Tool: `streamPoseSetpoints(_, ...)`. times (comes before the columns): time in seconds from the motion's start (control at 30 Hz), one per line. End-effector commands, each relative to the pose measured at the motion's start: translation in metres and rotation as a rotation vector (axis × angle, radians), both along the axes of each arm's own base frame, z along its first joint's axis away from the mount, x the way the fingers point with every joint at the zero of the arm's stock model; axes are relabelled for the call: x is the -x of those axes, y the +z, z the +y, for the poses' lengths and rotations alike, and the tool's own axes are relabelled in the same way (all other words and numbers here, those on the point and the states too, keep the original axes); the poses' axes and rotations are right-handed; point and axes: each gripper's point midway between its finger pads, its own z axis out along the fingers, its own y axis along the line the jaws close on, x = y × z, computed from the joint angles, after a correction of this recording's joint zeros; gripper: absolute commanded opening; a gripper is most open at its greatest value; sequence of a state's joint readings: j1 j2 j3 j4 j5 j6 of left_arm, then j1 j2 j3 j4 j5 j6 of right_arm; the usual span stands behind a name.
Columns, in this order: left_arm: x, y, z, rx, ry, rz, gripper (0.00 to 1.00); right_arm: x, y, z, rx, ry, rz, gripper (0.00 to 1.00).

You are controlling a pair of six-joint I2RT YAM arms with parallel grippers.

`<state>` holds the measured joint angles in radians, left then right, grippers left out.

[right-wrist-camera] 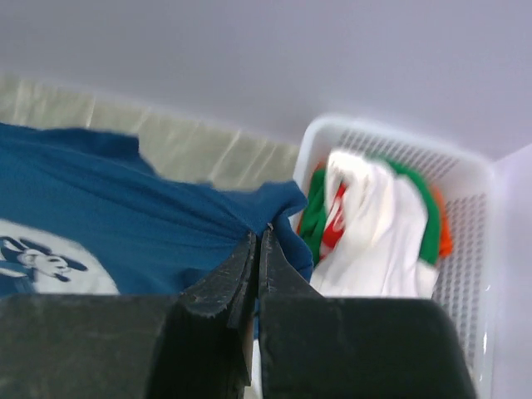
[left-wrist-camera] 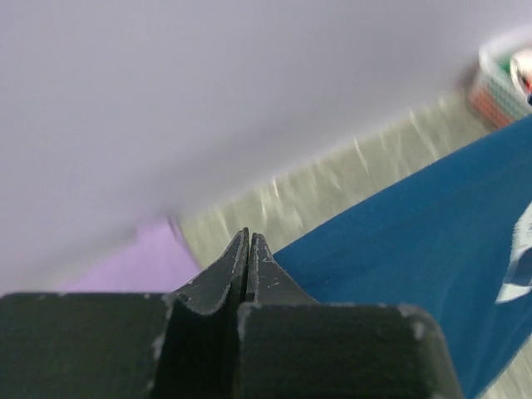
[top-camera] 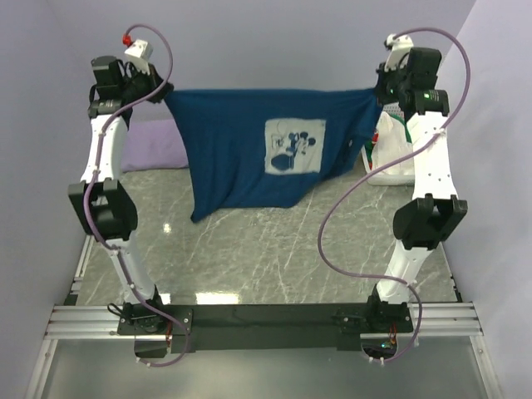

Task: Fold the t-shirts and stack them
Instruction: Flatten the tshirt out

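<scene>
The navy tee (top-camera: pixel 249 150) hangs in the air, spread wide between my two pincers, with its pale print (top-camera: pixel 295 145) facing the top camera. My left pincer (top-camera: pixel 162 90) is clamped on the tee's upper left corner. My right pincer (right-wrist-camera: pixel 259 233) is pinched tight on the upper right corner, where the cloth bunches at the fingertips. The tee's top edge runs nearly straight from one grip to the other, with only a slight dip. Its left edge drops steeply to a low corner close over the table (top-camera: pixel 274 258); I cannot tell whether that corner touches. From there the bottom edge climbs toward the right, and the right side gathers into folds under my right pincer.

Behind the tee's left edge the lavender tee (top-camera: pixel 154 143) lies flat on the table against the back wall (top-camera: pixel 266 41). Behind the tee's right corner stands the basket (right-wrist-camera: pixel 391 133), holding the white and green tees (right-wrist-camera: pixel 374 216) in a crumpled heap with red-orange showing.

In front of the tee, toward my bases, the marbled tabletop lies bare across its whole width. Both my arms stand tall at the tee's two sides, elbows bent outward, each close to a side wall.
</scene>
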<state>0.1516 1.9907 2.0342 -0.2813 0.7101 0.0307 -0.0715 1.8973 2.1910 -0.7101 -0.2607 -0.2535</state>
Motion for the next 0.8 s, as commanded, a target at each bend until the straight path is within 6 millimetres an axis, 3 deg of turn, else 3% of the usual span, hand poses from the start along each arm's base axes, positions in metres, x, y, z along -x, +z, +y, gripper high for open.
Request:
streamPoseSetpoints(0.0, -0.011, 0.152, 0.029, 0.018, 0.161, -0.430, 0.01, -0.012, 0.117, -0.051, 0.001, -0.269, -0.356, 0.00)
streamPoseSetpoints(0.03, -0.009, 0.174, 0.032, 0.019, 0.171, -0.506, 0.00, -0.010, 0.133, -0.055, -0.005, -0.293, -0.408, 0.00)
streamPoseSetpoints(0.07, -0.003, 0.198, 0.034, 0.013, 0.176, -0.604, 0.01, -0.002, 0.164, -0.060, -0.015, -0.326, -0.507, 0.00)
streamPoseSetpoints(0.1, 0.007, 0.217, 0.035, 0.010, 0.188, -0.658, 0.01, 0.003, 0.178, -0.062, -0.030, -0.335, -0.554, 0.00)
streamPoseSetpoints(0.17, 0.019, 0.239, 0.043, 0.002, 0.205, -0.750, 0.01, 0.022, 0.214, -0.063, -0.036, -0.337, -0.676, 0.00)
streamPoseSetpoints(0.2, 0.029, 0.249, 0.040, -0.003, 0.180, -0.777, 0.01, 0.024, 0.218, -0.060, -0.026, -0.320, -0.691, 0.00)
streamPoseSetpoints(0.27, 0.031, 0.243, 0.038, -0.029, 0.153, -0.771, 0.01, 0.034, 0.232, -0.055, -0.010, -0.288, -0.733, 0.00)
streamPoseSetpoints(0.37, 0.031, 0.195, 0.028, -0.129, 0.066, -0.682, 0.01, 0.028, 0.204, -0.044, 0.045, -0.204, -0.670, 0.00)
streamPoseSetpoints(0.4, 0.033, 0.158, 0.025, -0.137, 0.046, -0.595, 0.01, 0.019, 0.171, -0.033, 0.076, -0.122, -0.595, 0.00)
streamPoseSetpoints(0.47, 0.040, 0.109, 0.016, -0.235, -0.045, -0.528, 0.01, 0.021, 0.131, -0.016, 0.111, -0.009, -0.502, 0.00)
streamPoseSetpoints(0.5, 0.052, 0.096, 0.014, -0.267, -0.058, -0.508, 0.01, 0.018, 0.084, -0.011, 0.154, 0.049, -0.408, 0.00)
streamPoseSetpoints(0.53, 0.055, 0.034, 0.014, -0.296, -0.087, -0.394, 0.01, 0.022, 0.061, 0.001, 0.161, 0.116, -0.365, 0.00)
streamPoseSetpoints(0.6, 0.076, -0.012, 0.012, -0.362, -0.134, -0.315, 0.01, 0.038, 0.020, 0.016, 0.229, 0.211, -0.275, 0.00)
streamPoseSetpoints(0.63, 0.089, -0.066, 0.013, -0.405, -0.164, -0.228, 0.01, 0.047, -0.029, 0.020, 0.231, 0.236, -0.174, 0.00)
streamPoseSetpoints(0.67, 0.100, -0.089, 0.016, -0.427, -0.173, -0.179, 0.00, 0.062, -0.040, 0.022, 0.268, 0.270, -0.154, 0.00)
streamPoseSetpoints(0.7, 0.118, -0.121, 0.016, -0.495, -0.222, -0.154, 0.00, 0.077, -0.083, 0.026, 0.268, 0.300, -0.068, 0.00)
streamPoseSetpoints(0.77, 0.140, -0.154, 0.017, -0.493, -0.246, -0.063, 0.00, 0.100, -0.099, 0.027, 0.288, 0.316, -0.046, 0.00)
